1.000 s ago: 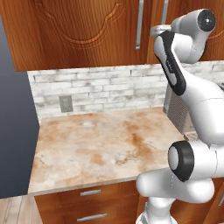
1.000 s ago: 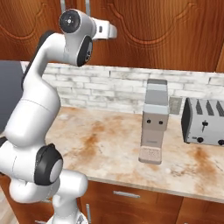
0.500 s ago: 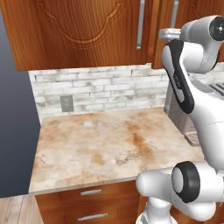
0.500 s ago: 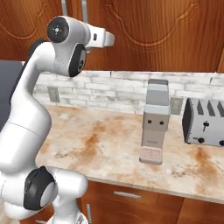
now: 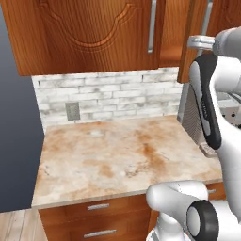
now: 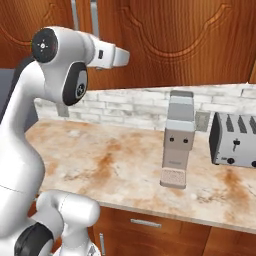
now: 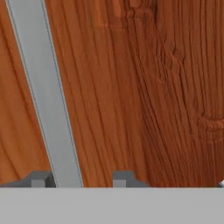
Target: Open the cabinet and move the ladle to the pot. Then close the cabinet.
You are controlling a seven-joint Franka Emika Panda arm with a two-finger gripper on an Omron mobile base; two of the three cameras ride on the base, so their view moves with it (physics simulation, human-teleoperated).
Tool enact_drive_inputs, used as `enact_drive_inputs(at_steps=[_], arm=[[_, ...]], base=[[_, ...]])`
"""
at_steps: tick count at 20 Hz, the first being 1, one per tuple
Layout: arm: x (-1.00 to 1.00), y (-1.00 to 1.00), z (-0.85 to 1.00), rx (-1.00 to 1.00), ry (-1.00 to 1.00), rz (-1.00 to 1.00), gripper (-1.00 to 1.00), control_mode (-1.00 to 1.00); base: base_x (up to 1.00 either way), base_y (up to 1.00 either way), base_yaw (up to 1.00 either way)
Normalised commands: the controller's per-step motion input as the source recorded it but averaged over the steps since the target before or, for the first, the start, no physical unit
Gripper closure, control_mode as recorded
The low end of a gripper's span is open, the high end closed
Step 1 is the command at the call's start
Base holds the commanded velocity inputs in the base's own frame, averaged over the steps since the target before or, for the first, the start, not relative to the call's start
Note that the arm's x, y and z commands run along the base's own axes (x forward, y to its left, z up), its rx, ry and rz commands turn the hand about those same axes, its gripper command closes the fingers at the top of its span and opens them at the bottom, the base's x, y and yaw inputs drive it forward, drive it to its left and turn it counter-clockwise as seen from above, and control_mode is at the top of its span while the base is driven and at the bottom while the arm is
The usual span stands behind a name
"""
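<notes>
Carved wooden cabinet (image 7: 144, 87), flat silver handle (image 7: 43, 94)

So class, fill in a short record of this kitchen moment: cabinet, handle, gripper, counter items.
cabinet: right door swung ajar, left door shut
handle: silver bar, running between the fingertips
gripper: fingertips either side of the handle; grip cannot be told
counter: coffee machine and toaster standing apart
</notes>
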Motion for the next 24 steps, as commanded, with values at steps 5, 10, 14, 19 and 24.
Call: enact_drive_inputs(at_steps=[5,10,14,19,24], arm=[[-1.00,-1.00,0.00,0.06,0.00,-0.09,1.00,-1.00],[-1.00,-1.00,0.00,0.06,0.00,-0.09,1.00,-1.00],[-1.00,-1.00,0.00,0.06,0.00,-0.08,1.00,-1.00],[-0.98,-1.00,-0.01,0.05,0.00,-0.06,1.00,-1.00],[-0.97,-0.46,-0.05,0.05,0.00,-0.01,-1.00,-1.00]], base=[[0.00,0.00,0.00],[0.00,0.00,0.00],[0.00,0.00,0.00],[0.00,0.00,0.00],[0.00,0.00,0.00]])
